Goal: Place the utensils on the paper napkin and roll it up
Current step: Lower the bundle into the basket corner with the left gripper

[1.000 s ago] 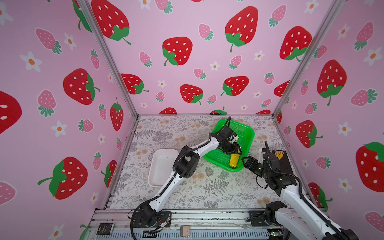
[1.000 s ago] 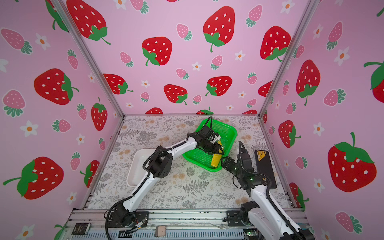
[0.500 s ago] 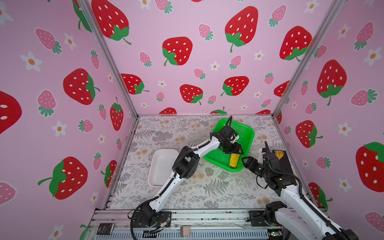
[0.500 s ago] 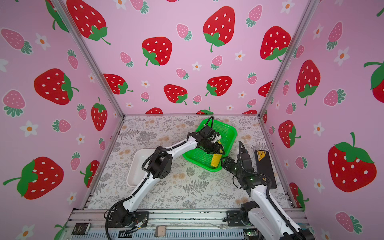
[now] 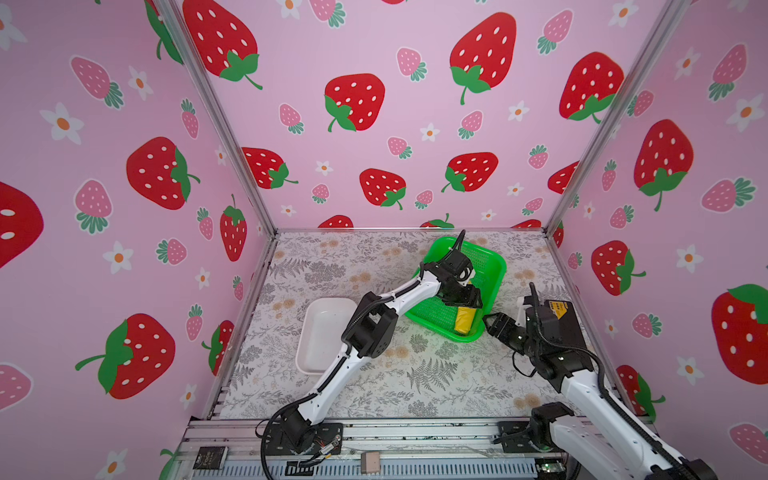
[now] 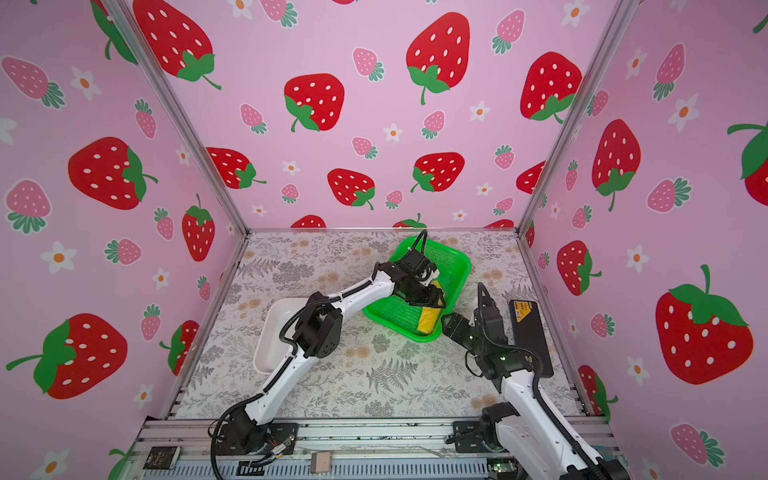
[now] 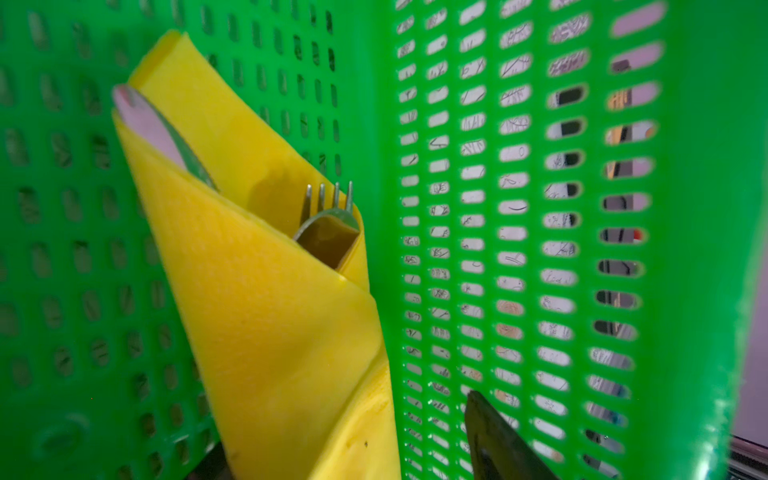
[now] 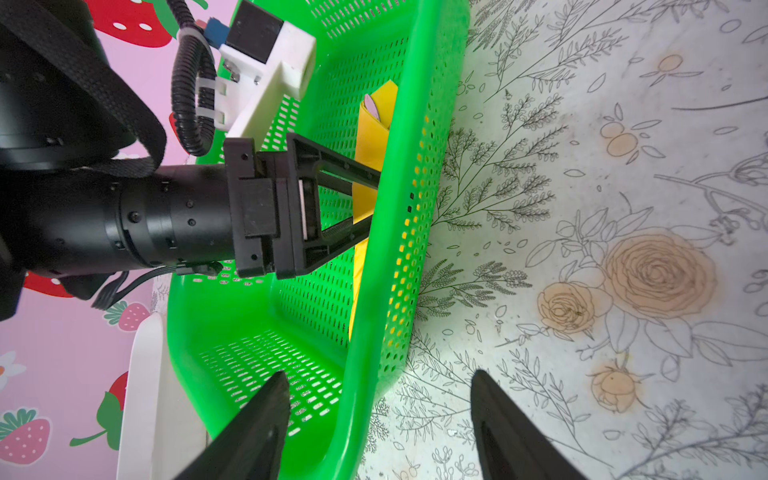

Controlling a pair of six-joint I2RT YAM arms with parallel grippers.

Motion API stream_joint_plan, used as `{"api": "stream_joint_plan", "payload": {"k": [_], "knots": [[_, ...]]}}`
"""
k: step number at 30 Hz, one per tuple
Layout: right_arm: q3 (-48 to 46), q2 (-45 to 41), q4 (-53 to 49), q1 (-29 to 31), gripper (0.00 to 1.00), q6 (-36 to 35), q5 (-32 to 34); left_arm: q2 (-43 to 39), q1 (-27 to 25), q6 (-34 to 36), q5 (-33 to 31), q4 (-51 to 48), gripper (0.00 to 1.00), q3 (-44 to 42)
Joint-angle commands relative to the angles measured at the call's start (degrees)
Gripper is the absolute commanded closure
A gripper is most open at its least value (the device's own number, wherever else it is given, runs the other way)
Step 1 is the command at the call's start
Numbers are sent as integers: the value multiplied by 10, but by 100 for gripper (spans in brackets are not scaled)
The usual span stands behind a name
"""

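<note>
The paper napkin (image 7: 270,311) is rolled into a yellow bundle and lies in the green basket (image 7: 685,208) against its near wall, seen in both top views (image 5: 464,319) (image 6: 428,320). Of the utensils, fork tines (image 7: 330,203) and a rounded shiny head (image 7: 149,129) poke out of the roll's end; the handles are hidden. My left gripper (image 8: 368,203) reaches into the basket and is open, its fingers on either side of the roll, one finger (image 7: 498,436) clearly apart from it. My right gripper (image 8: 378,432) is open, straddling the basket's near rim (image 8: 415,208).
A white tray (image 5: 322,332) sits on the floral table left of the basket, beside the left arm. A black device with a yellow label (image 5: 561,316) lies by the right wall behind my right arm. Pink strawberry walls close in three sides.
My left gripper's jaws have spread wider around the yellow roll, which stays in the basket. The right arm has not moved.
</note>
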Motion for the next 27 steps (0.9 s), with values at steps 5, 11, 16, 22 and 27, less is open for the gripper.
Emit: {"api": "stream_joint_plan", "payload": {"k": [5, 11, 16, 22, 27], "knots": [[-8, 3, 16, -3, 30, 11, -8, -22, 2, 18, -51, -54, 27, -3], [-9, 3, 18, -3, 30, 10, -9, -45, 2, 22, -70, -41, 29, -22], [-9, 3, 19, -3, 29, 10, -10, -59, 2, 27, -94, -42, 30, -31], [-13, 5, 23, -3, 30, 12, -12, -45, 3, 24, -83, -46, 41, -27], [-13, 9, 25, -3, 30, 12, -16, -22, 3, 19, -85, -65, 51, -6]]}}
